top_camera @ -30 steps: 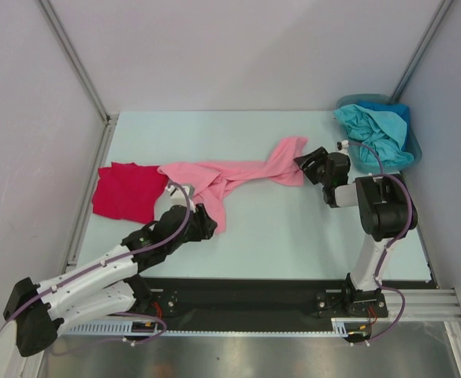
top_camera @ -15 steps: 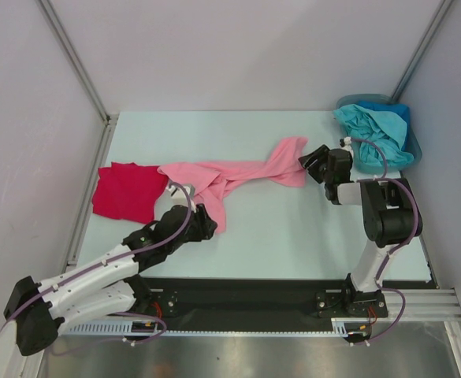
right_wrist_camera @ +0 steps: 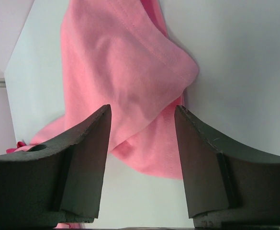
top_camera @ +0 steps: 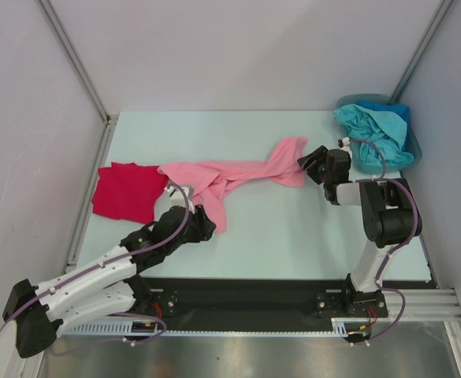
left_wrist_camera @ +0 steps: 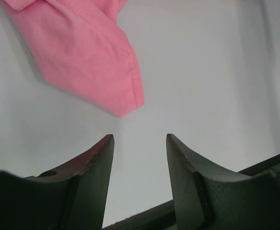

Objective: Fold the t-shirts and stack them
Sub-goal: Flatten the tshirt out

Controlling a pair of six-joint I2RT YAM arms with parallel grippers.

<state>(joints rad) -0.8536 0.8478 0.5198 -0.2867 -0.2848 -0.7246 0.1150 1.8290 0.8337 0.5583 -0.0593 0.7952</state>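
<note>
Pale blue-green table [top_camera: 293, 236] fills the overhead view. The pink t-shirt [top_camera: 238, 175] lies on it as a twisted rope running from 9 o'clock toward 2 o'clock of the table centre. The red t-shirt [top_camera: 124, 189] forms a compact patch at 9 o'clock, adjoining the pink one's left end. The teal and blue t-shirts [top_camera: 376, 130] are heaped in a bin [top_camera: 416, 150] at 2 o'clock. The left gripper [top_camera: 210, 227] is raised beside the pink garment's near tail. The right gripper [top_camera: 307, 164] sits just beside its right end.

Left wrist view: the left gripper [left_wrist_camera: 140, 139] stands half open and empty. A hemmed pink corner lies flat at 11 o'clock, just beyond the fingertips and apart from them.

Right wrist view: the right gripper [right_wrist_camera: 142, 110] stands open, holding nothing. A folded pink lobe lies at 12 o'clock, partly framed by the fingers. Whether it touches a pad cannot be told.

Handling, as a judgement: the cloth is light, limp and unbreakable, but it sags and probably slips from a shallow pinch. Take hold at stitched hems or corners, one per gripper, then draw the ends apart to flatten the garment before folding.
</note>
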